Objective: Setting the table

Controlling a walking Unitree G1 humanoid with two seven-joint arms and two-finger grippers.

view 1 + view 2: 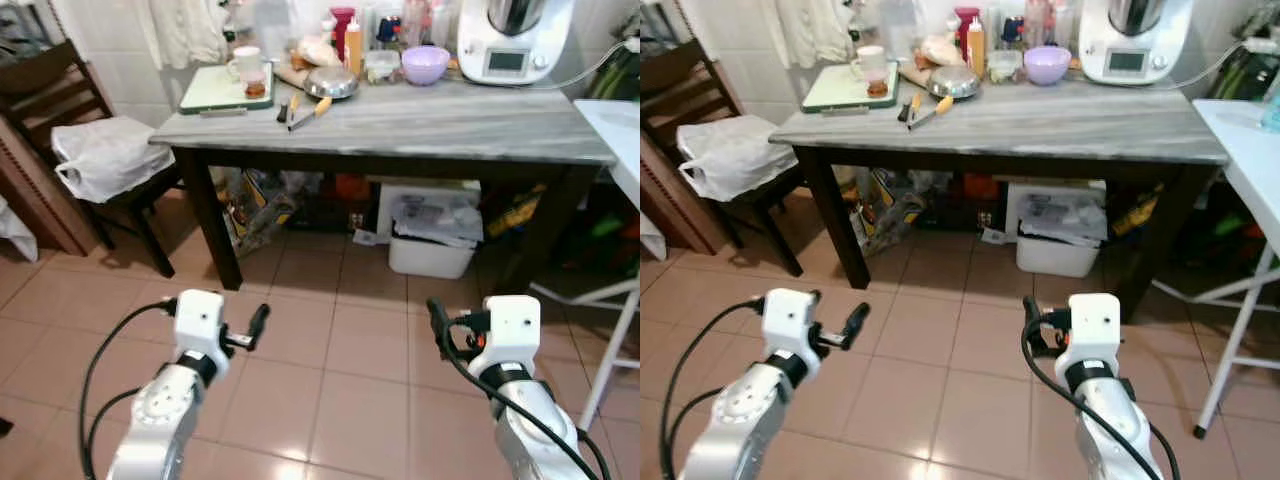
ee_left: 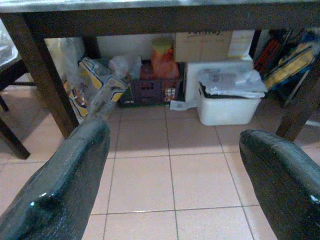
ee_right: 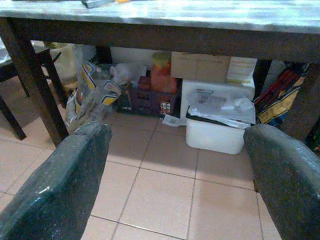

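Steel bowl [image 1: 331, 83], upper centre on the table [image 1: 450, 125], looks light but slippery: grip its rim. Left gripper [image 2: 170, 165] and right gripper [image 3: 175, 170] hang spread, empty.

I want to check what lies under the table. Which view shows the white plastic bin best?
The left wrist view: the white bin sits near and unobstructed, with crumpled paper on top. The right wrist view shows it similarly, slightly nearer. Both eye views show it smaller, in the table's shadow.
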